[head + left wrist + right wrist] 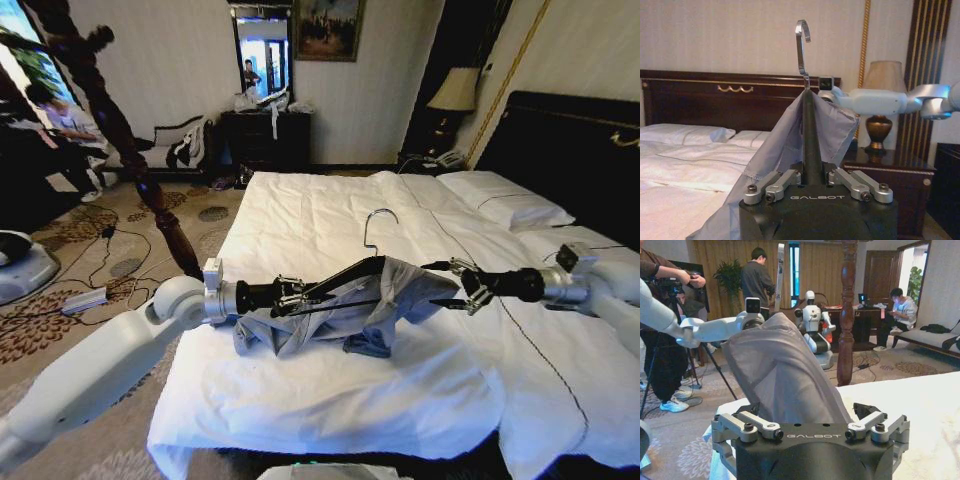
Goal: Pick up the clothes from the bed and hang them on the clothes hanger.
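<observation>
The clothes [340, 315], grey-blue, hang draped over the clothes hanger [372, 232] above the bed [400, 390], lower folds touching the white sheet. Left end effector [292, 296] is clamped on the hanger's dark arm, the garment's near end. Right end effector [462, 283] meets the far end of the garment; its fingers are wide open, not gripping it.

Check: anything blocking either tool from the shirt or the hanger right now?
Nothing visible. The left tool is shut on the hanger, and the shirt already drapes over it above the bed. The right tool is at the shirt's other end.
</observation>
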